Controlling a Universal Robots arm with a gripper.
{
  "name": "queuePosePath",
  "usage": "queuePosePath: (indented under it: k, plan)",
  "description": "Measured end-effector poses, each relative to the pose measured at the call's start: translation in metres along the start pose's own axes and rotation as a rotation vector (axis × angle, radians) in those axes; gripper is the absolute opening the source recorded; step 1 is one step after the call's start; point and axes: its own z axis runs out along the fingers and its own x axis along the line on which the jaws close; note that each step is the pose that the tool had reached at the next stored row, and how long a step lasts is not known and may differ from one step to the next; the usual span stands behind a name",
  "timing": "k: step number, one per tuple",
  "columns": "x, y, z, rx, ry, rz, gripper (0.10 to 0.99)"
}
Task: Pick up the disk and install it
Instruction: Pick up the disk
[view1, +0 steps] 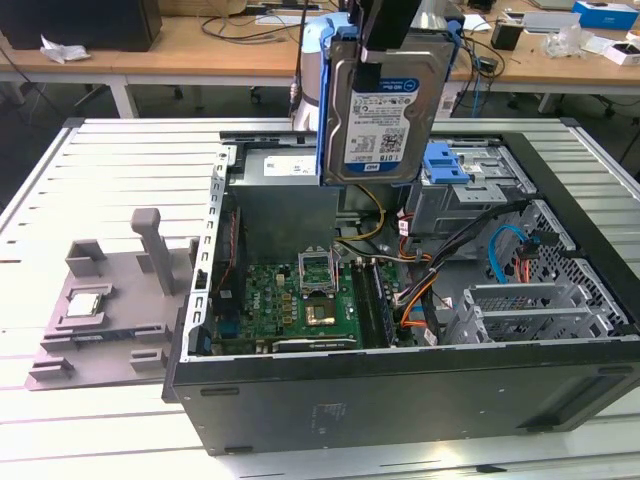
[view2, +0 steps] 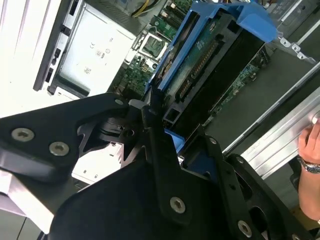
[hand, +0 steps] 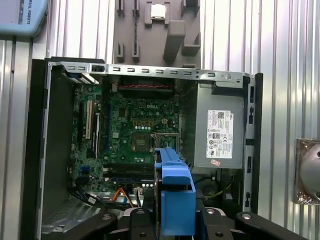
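Exterior view: at top centre the gripper (view1: 385, 50) clenches the disk (view1: 385, 110) upright, label toward the camera, above the open computer case (view1: 560, 370). Second wrist view: black fingers (view2: 152, 145) pinch the disk's blue edge. First wrist view: the disk shows edge-on before the motherboard (hand: 130, 130).

Gripper (view1: 379, 52) comes down from the upper edge of the exterior view, pointing straight down, its black body cut off by the frame. Its jaws are clamped on the top edge of the disk (view1: 385, 115), which hangs upright beneath them, clear of any support, label side toward the exterior camera. In both wrist views the black fingers (view2: 150, 134) (hand: 140, 222) press against the two sides of the disk's blue bracket, linkage arms splayed outward behind them.
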Motion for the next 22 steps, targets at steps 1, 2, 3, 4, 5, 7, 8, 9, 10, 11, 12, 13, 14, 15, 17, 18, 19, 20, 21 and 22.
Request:
queuePosePath:
  k: [1, 2, 3, 4, 5, 7, 8, 9, 10, 11, 12, 13, 14, 15, 17, 18, 19, 20, 21, 22]
  plan:
    - [0.0011, 0.0000, 0.0000, 0.000, 0.0001, 0.000, 0.369]
    - [0.0033, 0.0001, 0.0001, 0.000, 0.0000, 0.000, 0.369]
    - [0.0049, 0.0002, 0.0002, 0.000, 0.0000, 0.000, 0.369]
    - [0.0062, 0.0002, 0.0002, 0.000, 0.0000, 0.000, 0.369]
    - [0.0078, 0.0003, 0.0002, 0.000, 0.0000, 0.000, 0.369]
    - [0.0108, 0.0005, 0.0004, 0.000, 0.0000, 0.000, 0.369]
    - [0.0119, 0.0005, 0.0004, 0.000, 0.0000, 0.000, 0.369]
    - [0.0133, 0.0006, 0.0004, 0.000, 0.0001, 0.000, 0.369]
    - [0.0156, 0.0006, 0.0005, 0.000, 0.0000, 0.000, 0.369]
    - [0.0178, 0.0007, 0.0006, 0.000, -0.0001, 0.000, 0.369]
    - [0.0202, 0.0008, 0.0006, 0.000, 0.0000, 0.000, 0.369]
    - [0.0215, 0.0009, 0.0007, 0.000, 0.0000, 0.000, 0.369]
    - [0.0228, 0.0010, 0.0008, 0.000, 0.0000, 0.000, 0.369]
    - [0.0248, 0.0010, 0.0008, 0.000, 0.0000, 0.000, 0.369]
    - [0.0277, 0.0012, 0.0009, 0.000, 0.0000, 0.000, 0.369]
    - [0.0299, 0.0013, 0.0010, 0.000, 0.0000, 0.000, 0.369]
    - [0.0321, 0.0013, 0.0010, 0.000, 0.0000, 0.000, 0.369]
    - [0.0334, 0.0014, 0.0011, 0.000, 0.0000, 0.000, 0.369]
    - [0.0352, 0.0015, 0.0011, 0.000, 0.0001, 0.000, 0.369]
    - [0.0364, 0.0016, 0.0012, 0.000, 0.0000, 0.000, 0.369]
